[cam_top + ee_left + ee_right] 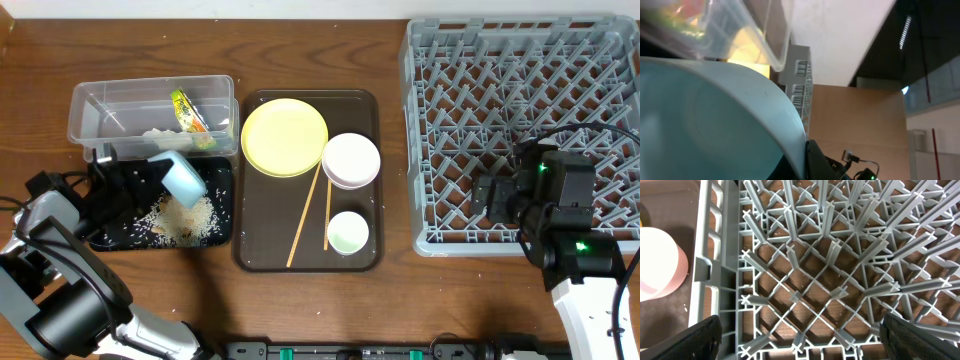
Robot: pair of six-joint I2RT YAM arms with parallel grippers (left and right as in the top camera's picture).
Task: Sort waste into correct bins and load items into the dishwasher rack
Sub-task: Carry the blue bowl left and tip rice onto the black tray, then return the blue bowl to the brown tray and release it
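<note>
My left gripper is shut on the rim of the light blue bowl and holds it tilted over the black tray, where rice grains lie. The bowl fills the lower left of the left wrist view. The clear tub holds the green-and-orange wrapper and a white scrap. The yellow plate, pink bowl, white cup and two chopsticks lie on the brown tray. My right gripper is open and empty over the grey rack, near its front left corner.
The brown serving tray sits between the bins and the rack. The clear tub's edge is just above the bowl in the left wrist view. The pink bowl shows left of the rack wall in the right wrist view.
</note>
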